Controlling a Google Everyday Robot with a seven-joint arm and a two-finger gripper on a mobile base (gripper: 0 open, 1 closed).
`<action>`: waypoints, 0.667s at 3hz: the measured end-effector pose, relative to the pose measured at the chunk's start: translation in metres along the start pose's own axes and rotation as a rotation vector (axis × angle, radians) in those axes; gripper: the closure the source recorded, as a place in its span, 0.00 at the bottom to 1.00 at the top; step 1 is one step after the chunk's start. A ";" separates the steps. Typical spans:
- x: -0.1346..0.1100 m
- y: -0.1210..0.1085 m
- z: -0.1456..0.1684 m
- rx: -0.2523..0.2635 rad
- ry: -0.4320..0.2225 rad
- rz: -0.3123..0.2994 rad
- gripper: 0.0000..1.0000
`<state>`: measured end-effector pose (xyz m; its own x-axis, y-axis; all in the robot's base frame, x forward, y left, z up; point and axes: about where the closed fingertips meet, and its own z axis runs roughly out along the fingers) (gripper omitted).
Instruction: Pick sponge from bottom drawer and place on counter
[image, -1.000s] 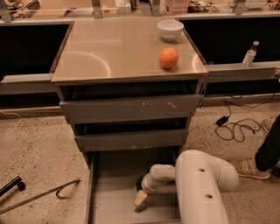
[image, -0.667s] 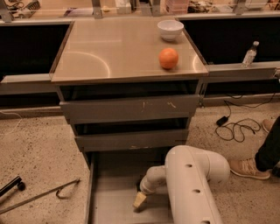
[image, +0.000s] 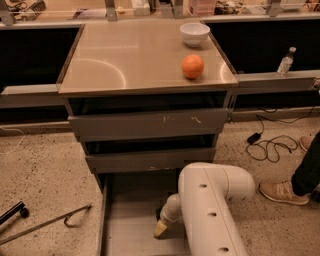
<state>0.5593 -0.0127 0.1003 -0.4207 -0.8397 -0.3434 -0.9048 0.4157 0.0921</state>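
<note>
The bottom drawer (image: 127, 220) is pulled out at the foot of the grey cabinet, and its flat grey floor shows. My white arm (image: 212, 210) reaches into it from the lower right. My gripper (image: 160, 228) hangs low over the drawer floor near its middle, with a pale yellowish tip pointing down. I cannot make out the sponge. The tan glossy counter (image: 125, 55) tops the cabinet above.
An orange (image: 192, 66) and a white bowl (image: 194, 33) sit on the right side of the counter. Two narrower drawers (image: 147, 125) are slightly open above. A bottle (image: 285, 61) stands on the right ledge. Cables (image: 267, 145) and a person's shoe (image: 282, 192) lie at the right, and a metal rod (image: 45, 225) at the left.
My arm's big white link has swung left, covering more of the drawer's right side. The gripper stays at about the same spot in the drawer.
</note>
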 end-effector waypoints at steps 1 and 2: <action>0.000 0.000 0.000 0.000 0.000 0.000 0.41; 0.001 0.001 0.000 -0.004 0.001 0.001 0.65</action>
<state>0.5582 -0.0127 0.1000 -0.4221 -0.8396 -0.3419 -0.9045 0.4153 0.0968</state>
